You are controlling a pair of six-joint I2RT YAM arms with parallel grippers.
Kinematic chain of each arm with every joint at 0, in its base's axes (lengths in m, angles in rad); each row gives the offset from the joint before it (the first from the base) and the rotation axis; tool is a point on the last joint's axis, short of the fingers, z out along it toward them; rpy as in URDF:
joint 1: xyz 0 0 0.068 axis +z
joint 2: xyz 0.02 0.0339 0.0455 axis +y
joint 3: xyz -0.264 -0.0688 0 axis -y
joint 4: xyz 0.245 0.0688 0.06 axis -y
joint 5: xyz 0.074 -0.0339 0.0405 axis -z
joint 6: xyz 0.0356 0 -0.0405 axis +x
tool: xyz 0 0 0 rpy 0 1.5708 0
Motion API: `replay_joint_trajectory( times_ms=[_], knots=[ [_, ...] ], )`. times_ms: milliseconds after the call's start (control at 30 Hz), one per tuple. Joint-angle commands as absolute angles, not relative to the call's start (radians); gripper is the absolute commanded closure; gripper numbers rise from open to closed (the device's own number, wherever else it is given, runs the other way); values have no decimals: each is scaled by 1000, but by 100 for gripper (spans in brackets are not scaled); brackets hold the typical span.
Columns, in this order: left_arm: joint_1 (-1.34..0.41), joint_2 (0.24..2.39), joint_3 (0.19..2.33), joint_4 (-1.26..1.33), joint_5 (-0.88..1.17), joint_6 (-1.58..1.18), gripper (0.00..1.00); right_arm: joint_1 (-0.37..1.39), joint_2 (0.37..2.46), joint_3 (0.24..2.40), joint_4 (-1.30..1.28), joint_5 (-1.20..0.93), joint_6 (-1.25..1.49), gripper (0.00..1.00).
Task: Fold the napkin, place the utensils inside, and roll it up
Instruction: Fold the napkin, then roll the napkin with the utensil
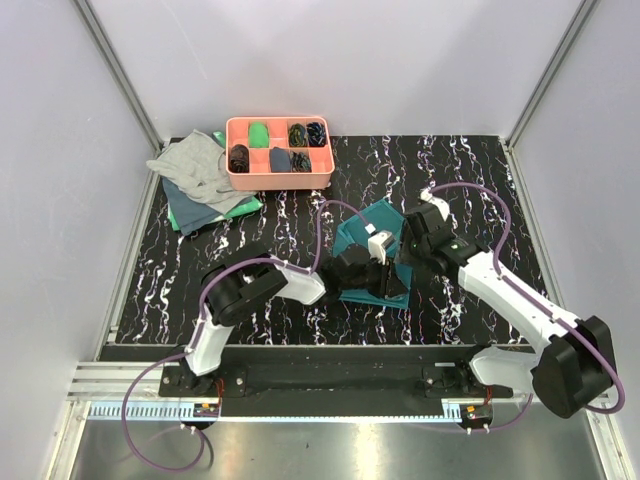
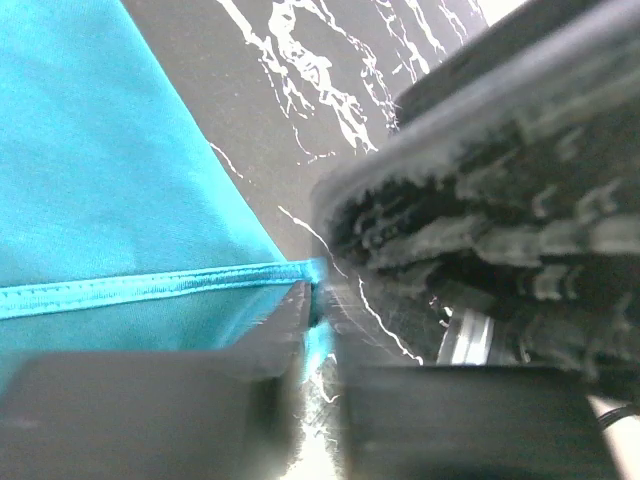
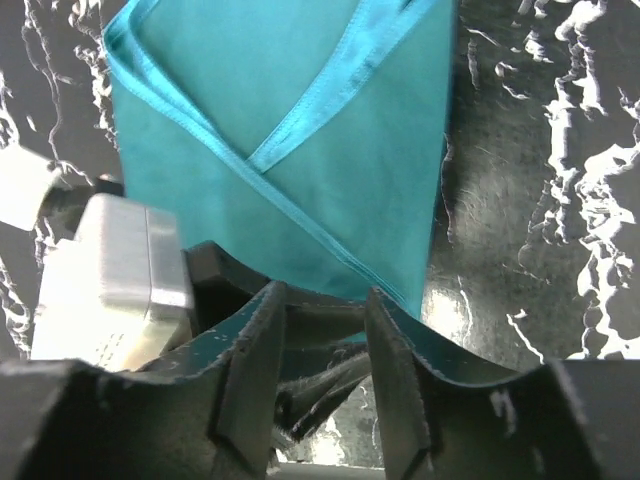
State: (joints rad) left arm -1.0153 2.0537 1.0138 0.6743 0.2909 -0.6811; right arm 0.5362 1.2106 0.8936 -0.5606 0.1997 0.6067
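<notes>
Napkin [image 3: 300,130], smooth teal cloth with stitched hems, lies folded; left tool [image 2: 318,340] opens at its corner, right tool [image 3: 322,300] apart.

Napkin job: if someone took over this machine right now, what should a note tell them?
Left gripper: jaws opening at a hemmed corner of the napkin.
Right gripper: jaws open, at the napkin's edge.
The napkin lies mid-table, already folded over, with its hems crossing.
The utensils show in no view.
Left to do: finish the fold, find the utensils and lay them inside, then roll it up.
</notes>
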Motion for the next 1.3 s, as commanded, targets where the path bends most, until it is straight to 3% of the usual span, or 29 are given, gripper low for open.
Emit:
replay_joint_trajectory(
  times_ms=[0, 67, 267, 567, 700, 767, 933, 1267],
  knots=[
    [-1074, 2063, 1083, 807, 374, -693, 58, 491, 1158, 885, -462, 68, 654, 51],
    [-1075, 2042, 1065, 830, 376, -709, 40, 428, 1129, 876, -465, 34, 643, 50],
    [-1068, 1912, 991, 813, 338, -687, 15, 339, 1077, 908, -517, 9, 595, 45],
    [-971, 1582, 695, 779, 203, -704, 7, 325, 1103, 871, -509, -49, 586, 46],
    [-936, 1451, 617, 522, 75, -701, 6, 325, 1140, 848, -468, -115, 558, 48],
    [-914, 1416, 601, 378, 20, -748, 14, 325, 1176, 839, -454, -176, 546, 51],
    [-874, 1388, 499, 364, 38, -883, 29, 328, 1215, 799, -367, -273, 563, 57],
    [-864, 1405, 402, 431, -29, -1002, 37, 342, 1236, 770, -328, -302, 555, 58]
  ],
)
